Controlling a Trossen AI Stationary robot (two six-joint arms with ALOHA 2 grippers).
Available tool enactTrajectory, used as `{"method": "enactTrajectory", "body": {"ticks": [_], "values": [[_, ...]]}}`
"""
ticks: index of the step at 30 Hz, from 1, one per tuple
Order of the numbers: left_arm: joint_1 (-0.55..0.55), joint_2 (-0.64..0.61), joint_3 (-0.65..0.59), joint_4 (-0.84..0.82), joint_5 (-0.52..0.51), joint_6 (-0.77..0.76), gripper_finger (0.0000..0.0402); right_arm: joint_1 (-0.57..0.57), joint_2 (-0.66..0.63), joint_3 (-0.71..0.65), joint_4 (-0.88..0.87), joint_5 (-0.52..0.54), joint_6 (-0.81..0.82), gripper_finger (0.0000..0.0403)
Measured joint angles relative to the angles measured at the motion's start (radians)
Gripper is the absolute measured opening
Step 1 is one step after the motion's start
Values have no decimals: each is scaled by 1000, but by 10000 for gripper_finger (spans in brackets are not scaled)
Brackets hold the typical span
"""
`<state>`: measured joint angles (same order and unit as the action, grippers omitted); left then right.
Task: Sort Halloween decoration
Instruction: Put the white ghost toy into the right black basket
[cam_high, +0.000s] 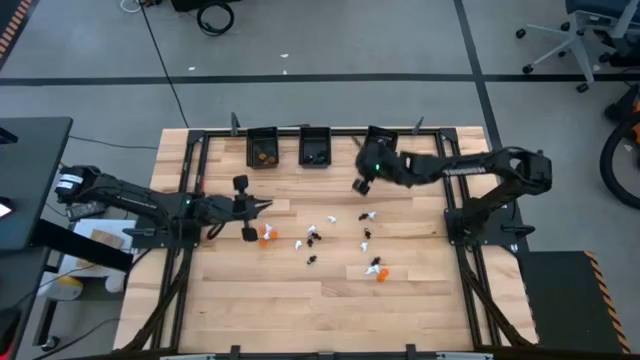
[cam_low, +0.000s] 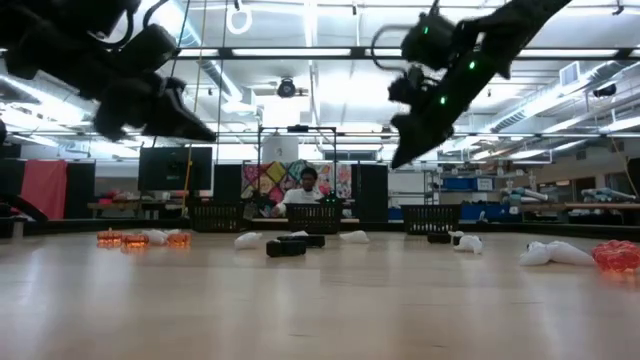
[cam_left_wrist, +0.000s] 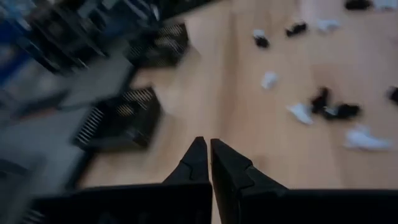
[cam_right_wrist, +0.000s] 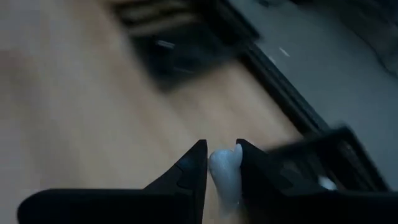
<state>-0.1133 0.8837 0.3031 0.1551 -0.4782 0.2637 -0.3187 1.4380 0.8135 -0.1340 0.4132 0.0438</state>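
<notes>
The Halloween decoration is a scatter of tiny white, black and orange trinkets (cam_high: 315, 237) lying on the wooden table's middle, also seen in the low view as trinkets (cam_low: 285, 245). My right gripper (cam_right_wrist: 222, 155) is raised above the table near the far right bin (cam_high: 378, 138) and is shut on one white trinket (cam_right_wrist: 225, 168). My left gripper (cam_left_wrist: 208, 146) is shut with nothing between its fingers. It hovers above the table's left part, close to an orange trinket (cam_high: 265, 236). My right gripper pinches a small white trinket (cam_right_wrist: 225, 163) between its two fingers. The trinket's rounded top shows between the fingertips, and the piece is lifted clear of the table.
Three small black bins (cam_high: 263, 148) (cam_high: 316, 148) stand in a row at the table's far edge; the left one holds orange pieces, the middle one dark pieces. A black frame (cam_high: 190, 140) borders the table. A person (cam_low: 308, 190) sits in the room beyond.
</notes>
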Motion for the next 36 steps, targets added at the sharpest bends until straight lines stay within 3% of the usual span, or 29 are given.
{"method": "enactTrajectory", "body": {"ticks": [6, 12, 15, 20, 23, 30, 36], "values": [[117, 0, 0, 169, 0, 155, 0, -146, 32, 0, -45, 27, 66, 89], [228, 0, 1, 231, 7, 110, 0, -254, 47, 0, -39, -146, 46, 96], [278, 5, 1, 229, 67, 67, 0, -299, 49, 0, -40, -212, 18, 110], [333, 39, 2, 237, 121, 128, 0, -342, 40, 11, -46, -285, 5, 130], [356, 67, 2, 236, 125, 145, 0, -314, 40, 42, -85, -303, 8, 134], [414, 139, 1, 282, 127, 217, 0, -115, 36, 89, -87, -290, -100, 134], [456, 183, 1, 333, 126, 231, 0, -13, 34, 87, -241, -323, -75, 135]]}}
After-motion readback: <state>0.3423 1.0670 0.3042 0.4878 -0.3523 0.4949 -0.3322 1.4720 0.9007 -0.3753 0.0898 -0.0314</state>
